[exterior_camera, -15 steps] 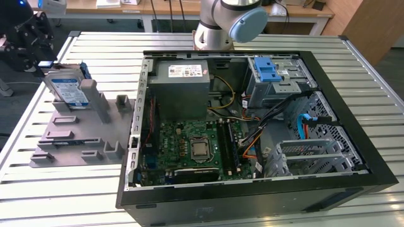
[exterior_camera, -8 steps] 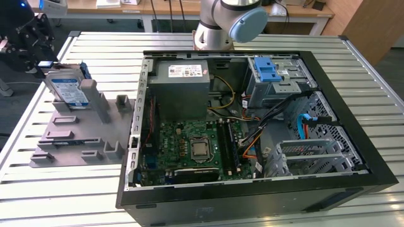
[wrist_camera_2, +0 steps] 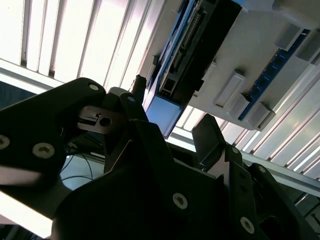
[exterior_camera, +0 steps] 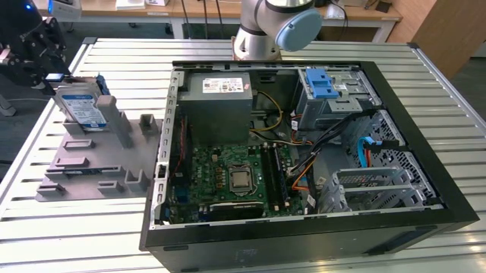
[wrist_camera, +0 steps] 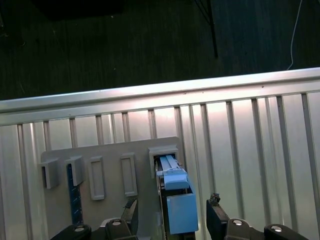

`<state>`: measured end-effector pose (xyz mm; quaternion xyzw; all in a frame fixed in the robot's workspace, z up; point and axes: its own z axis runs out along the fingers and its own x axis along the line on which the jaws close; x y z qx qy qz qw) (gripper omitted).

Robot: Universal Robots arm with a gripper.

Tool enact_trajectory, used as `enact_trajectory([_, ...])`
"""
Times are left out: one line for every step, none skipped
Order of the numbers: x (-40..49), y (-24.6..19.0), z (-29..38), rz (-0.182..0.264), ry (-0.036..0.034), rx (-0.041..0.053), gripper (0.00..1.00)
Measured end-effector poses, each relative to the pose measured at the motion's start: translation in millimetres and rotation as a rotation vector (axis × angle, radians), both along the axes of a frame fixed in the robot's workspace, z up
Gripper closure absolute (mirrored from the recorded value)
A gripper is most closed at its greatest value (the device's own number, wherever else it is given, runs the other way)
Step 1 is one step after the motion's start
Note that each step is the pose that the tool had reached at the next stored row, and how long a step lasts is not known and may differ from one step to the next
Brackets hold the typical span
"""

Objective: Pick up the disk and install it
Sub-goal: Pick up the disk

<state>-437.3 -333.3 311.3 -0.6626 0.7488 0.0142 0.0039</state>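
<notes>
Claw position: the claw (exterior_camera: 50,77) is at the exterior view's far left, at the upper far corner of the disk (exterior_camera: 82,108).
Claw state: part open and holding nothing. In the first wrist view its fingers (wrist_camera: 215,209) stand on either side of the disk's blue-railed edge (wrist_camera: 175,195), with a gap showing on each side.
Disk location: it stands on edge in a grey slotted holder (exterior_camera: 83,170) on the slatted metal counter (exterior_camera: 76,227). That puts it at the exterior view's left of the open computer case (exterior_camera: 304,242) and outside it. The label faces the exterior camera.
Key relation: the disk's thin edge points straight at the claw, and its long side runs away from the claw down into the holder's slot. In the second wrist view the blue end of the disk (wrist_camera_2: 162,112) lies between the two black fingers (wrist_camera_2: 135,92), so the flat faces look squared to the pads.
Progress: judging by this, the pick is at the straddle stage and the disk is not yet gripped.
Install site: the drive cage (exterior_camera: 338,96) is in the case's near right corner, well apart from the disk.
</notes>
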Motion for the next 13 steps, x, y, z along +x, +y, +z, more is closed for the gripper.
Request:
enact_trajectory([-0.1, 0.0, -0.2, 0.0, 0.0, 0.0, 0.35])
enact_trajectory([-0.2, 0.2, -0.3, 0.0, -0.0001, 0.0, 0.35])
enact_trajectory([-0.3, 0.5, -0.6, 0.0, -0.0002, 0.0001, 0.35])
enact_trajectory([-0.6, 0.9, -0.8, 0.0, -0.0001, 0.0, 0.35])
enact_trajectory([-0.8, 1.2, -1.1, 0.0, -0.0001, 0.0, 0.35])
enact_trajectory([-1.1, 1.5, -1.5, 0.0, -0.0002, 0.0001, 0.35])
enact_trajectory([-1.6, 1.8, -1.9, 0.0, -0.0003, 0.0001, 0.35])
enact_trajectory([-2.0, 2.0, -2.3, 0.0, -0.0006, 0.0001, 0.35])
enact_trajectory([-2.4, 2.1, -2.7, 0.001, -0.0006, 0.0, 0.35])
enact_trajectory([-2.7, 2.2, -3.2, 0.002, -0.0008, 0.0, 0.35])
enact_trajectory([-3.1, 2.2, -3.7, 0.004, -0.0008, 0.0, 0.35])
enact_trajectory([-3.4, 2.2, -4.2, 0.006, -0.0009, 0.0, 0.35])
enact_trajectory([-3.5, 2.2, -4.9, 0.007, -0.0011, 0.0, 0.35])
